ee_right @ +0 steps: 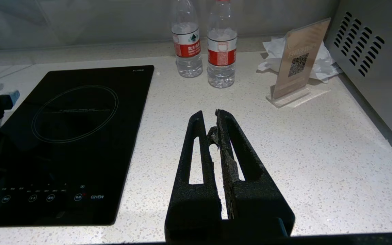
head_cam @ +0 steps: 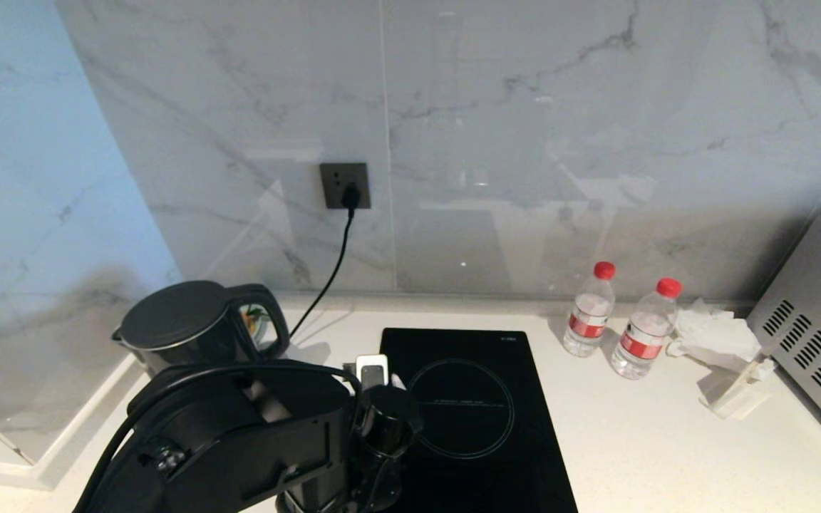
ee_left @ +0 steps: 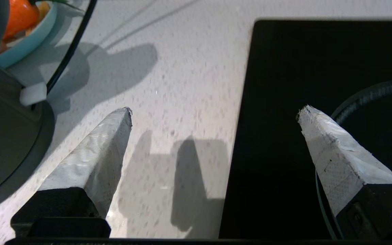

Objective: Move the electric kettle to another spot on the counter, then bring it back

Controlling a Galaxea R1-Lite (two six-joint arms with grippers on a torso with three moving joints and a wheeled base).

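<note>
Two taped fingers of the left gripper fill the wrist view, spread wide with nothing between them. One hangs over the white counter, the other over the far-left part of the black hob, so the gripper straddles the hob's left edge.

From the head camera, the left arm crosses the bottom of the frame, bent at the counter's front edge, its wrist reaching up and inward toward the hob's far-left corner.

Beyond it stands the kettle, in the counter's back-left corner, close to the wall. Its loop handle faces right, toward the hob, and its lid is on. In the wrist view only its round base shows at the side, with the cord running past it. So the kettle lies off to one side of the open fingers, not ahead of them. My judgement: the wrist must swing toward the corner and line the gap up with the handle before any closing.

This arm is plainly the nearer one. The right gripper hovers over the counter's right half, fingers pressed together and empty, well apart from the kettle.
</note>
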